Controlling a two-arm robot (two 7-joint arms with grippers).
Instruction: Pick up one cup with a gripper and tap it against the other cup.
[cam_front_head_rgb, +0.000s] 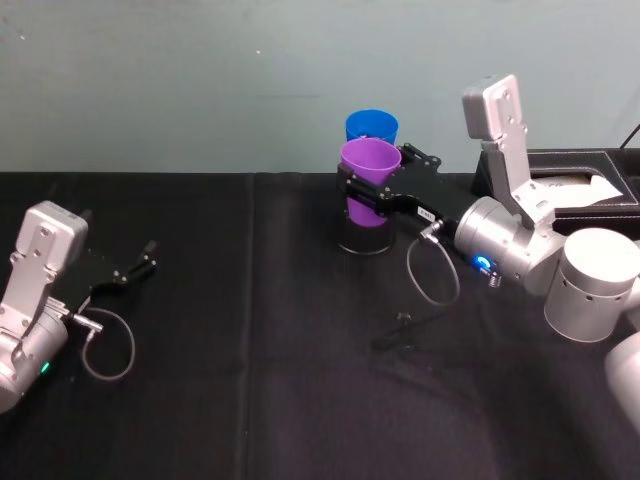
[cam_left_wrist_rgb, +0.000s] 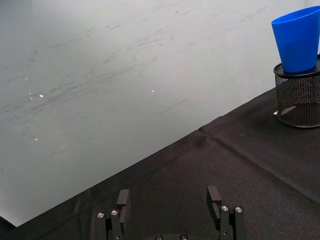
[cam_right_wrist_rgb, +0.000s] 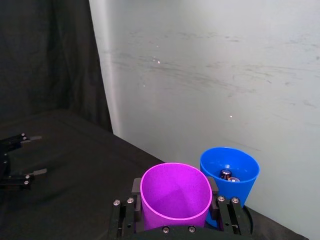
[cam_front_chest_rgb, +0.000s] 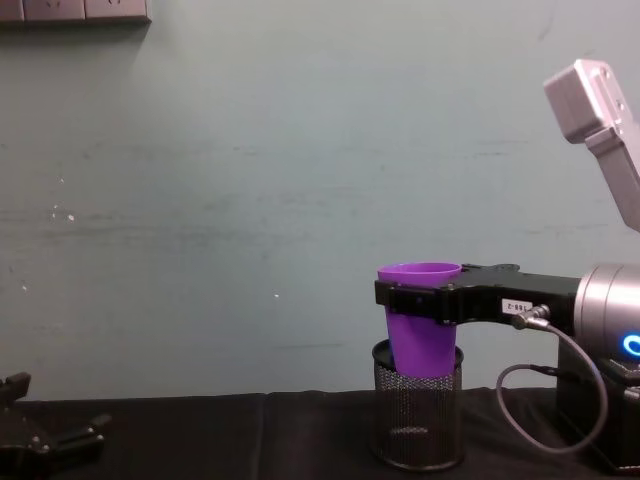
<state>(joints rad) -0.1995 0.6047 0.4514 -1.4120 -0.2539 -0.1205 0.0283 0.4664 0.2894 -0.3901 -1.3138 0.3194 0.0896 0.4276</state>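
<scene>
A: What is seen closest to the lens?

B: The right gripper (cam_right_wrist_rgb: 176, 220), with its jaws closed on the purple cup (cam_right_wrist_rgb: 175, 192) a little below the rim. The cup is held upright, mouth upward.

A: And where is the blue cup (cam_right_wrist_rgb: 235, 175) placed?

B: Just behind the purple one, toward the wall, seated on top of a black mesh cylinder (cam_front_chest_rgb: 418, 425) near the far edge of the table (cam_front_head_rgb: 250, 380). Whether the two cups are already touching cannot be told. Nor can it be settled from the chest view whether the purple base hangs over the mesh rim or just in front of it.

A: How should the tap be made well?

B: The pick-up is judged done, so the tap is the step in hand. The purple cup should be held level, raised until its base is clear of the mesh rim, then nudged a short way toward the wall so that side meets side. A light touch is called for, since the blue cup appears only loosely seated and could be tipped by a hard knock. The grip should not be eased, because smooth tapered plastic may slip.

A: And the other arm?

B: The left gripper (cam_front_head_rgb: 135, 268) is parked low at the table's left, fingers spread and empty, well apart from the cups.
</scene>
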